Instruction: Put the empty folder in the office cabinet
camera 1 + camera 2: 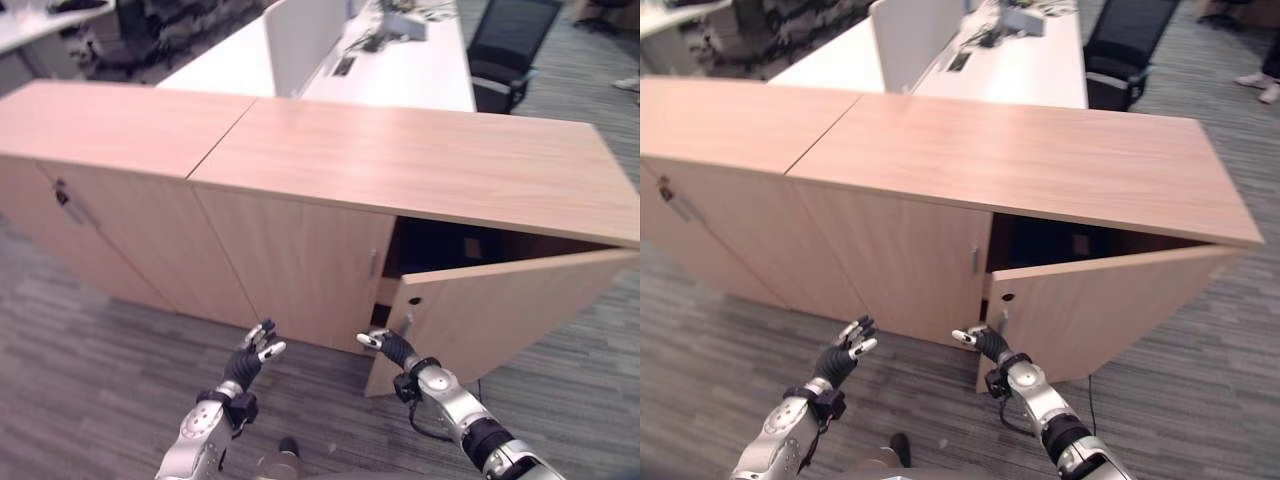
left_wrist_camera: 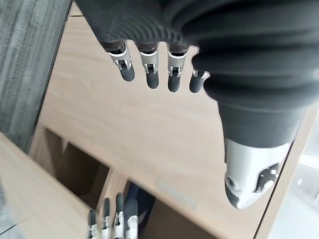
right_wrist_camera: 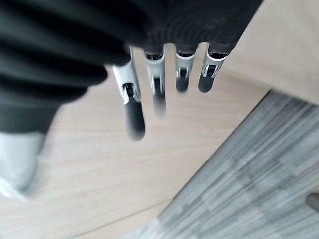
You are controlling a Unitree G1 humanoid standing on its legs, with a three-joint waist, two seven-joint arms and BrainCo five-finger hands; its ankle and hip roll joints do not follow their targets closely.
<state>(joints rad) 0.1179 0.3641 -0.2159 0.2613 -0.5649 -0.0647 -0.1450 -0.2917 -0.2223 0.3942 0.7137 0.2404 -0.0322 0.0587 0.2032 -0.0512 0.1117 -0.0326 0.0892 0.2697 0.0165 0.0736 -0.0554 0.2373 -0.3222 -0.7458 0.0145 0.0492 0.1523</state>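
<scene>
I see the cabinet [image 1: 330, 190] standing on grey carpet [image 1: 90, 360], its right-hand door [image 1: 500, 315] swung partly open onto a dark inside. I cannot make out a folder in there or in either hand, and I can read no writing. My right hand [image 1: 392, 349] hangs just beside the door's free edge, fingers straight. My left hand [image 1: 250, 360] hovers before the closed middle door [image 1: 290, 260], fingers relaxed, holding nothing.

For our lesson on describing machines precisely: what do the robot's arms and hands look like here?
Both arms are silver-grey with black joint sections. The left hand and right hand wear dark ribbed covers over the back and wrist. Their slim silver fingers end in rounded dark tips, with the thumb set apart.
</scene>
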